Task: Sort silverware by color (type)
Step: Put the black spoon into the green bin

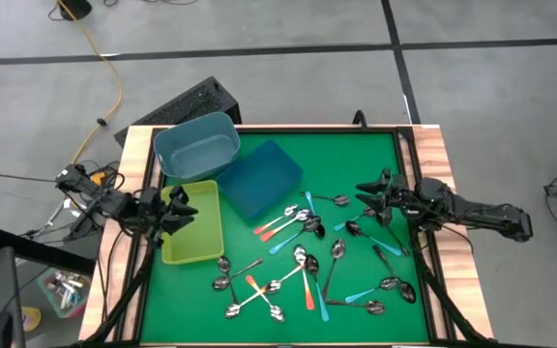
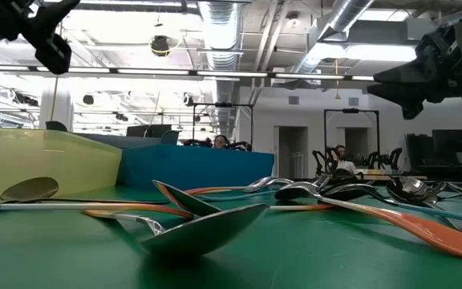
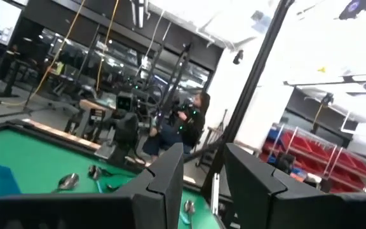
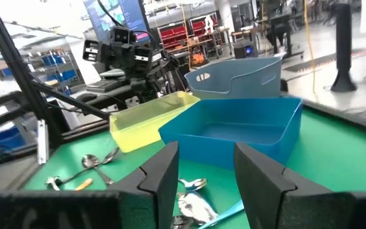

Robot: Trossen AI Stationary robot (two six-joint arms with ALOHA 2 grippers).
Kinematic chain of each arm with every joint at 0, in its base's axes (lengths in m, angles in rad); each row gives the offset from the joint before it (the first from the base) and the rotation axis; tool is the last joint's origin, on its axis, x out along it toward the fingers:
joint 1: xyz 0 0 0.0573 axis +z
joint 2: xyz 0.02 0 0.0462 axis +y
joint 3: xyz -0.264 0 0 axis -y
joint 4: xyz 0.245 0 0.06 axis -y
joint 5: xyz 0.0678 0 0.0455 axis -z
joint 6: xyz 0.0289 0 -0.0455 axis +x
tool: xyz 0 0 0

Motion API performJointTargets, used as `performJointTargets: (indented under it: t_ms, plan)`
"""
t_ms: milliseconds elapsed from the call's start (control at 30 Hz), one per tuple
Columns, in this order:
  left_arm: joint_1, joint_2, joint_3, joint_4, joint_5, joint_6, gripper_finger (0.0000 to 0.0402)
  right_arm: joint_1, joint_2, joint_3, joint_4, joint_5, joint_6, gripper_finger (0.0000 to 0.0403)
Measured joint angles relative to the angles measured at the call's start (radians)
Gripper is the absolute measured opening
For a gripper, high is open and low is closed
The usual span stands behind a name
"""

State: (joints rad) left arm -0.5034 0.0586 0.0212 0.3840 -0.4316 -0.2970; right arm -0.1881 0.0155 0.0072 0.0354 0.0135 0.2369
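Several small spoons [image 1: 307,261] lie scattered on the green mat [image 1: 375,155], with orange, light teal or plain metal handles; they also fill the low view's foreground [image 2: 215,221]. My left gripper [image 1: 186,204] hangs open over the left end of the mat, above the yellow-green tray [image 1: 193,232]. In the left wrist view its fingers [image 3: 170,175] have nothing between them. My right gripper [image 1: 364,190] hangs open at the mat's right side, above the nearest spoons. In the right wrist view [image 4: 205,172] nothing is between its fingers either.
A grey-blue bin [image 1: 198,145] stands at the mat's far left corner, with a blue tray [image 1: 261,179] beside it and the yellow-green tray nearer the front. Wooden rails [image 1: 443,164] border the mat. Cables and a black case [image 1: 191,101] lie on the floor beyond.
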Motion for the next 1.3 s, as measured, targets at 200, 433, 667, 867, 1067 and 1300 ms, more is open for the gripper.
performJointTargets:
  t_ms: [200, 433, 667, 867, 1067, 1300]
  plan:
    - [0.0, 0.0, 0.0, 0.047, 0.0, -0.02, 0.0101, -0.004, -0.003, 0.0, 0.148, 0.014, 0.12, 0.0166]
    - [0.0, 0.0, 0.0, 0.146, -0.008, 0.011, 0.0101, -0.004, -0.003, 0.0, 0.185, 0.062, 0.217, 0.0166]
    - [0.0, 0.0, 0.0, 0.199, -0.123, -0.001, 0.0101, -0.004, -0.003, 0.0, 0.312, 0.114, 0.233, 0.0166]
    - [0.0, 0.0, 0.003, 0.238, -0.348, 0.058, 0.0101, -0.004, 0.013, 0.074, 0.317, 0.143, 0.155, 0.0166]
    - [0.0, 0.0, 0.084, 0.135, -0.439, 0.083, 0.0101, -0.004, 0.087, 0.235, 0.121, 0.248, 0.069, 0.0166]
    - [0.0, 0.0, 0.254, -0.189, -0.504, 0.096, 0.0101, -0.004, 0.325, 0.452, -0.211, 0.33, 0.068, 0.0171]
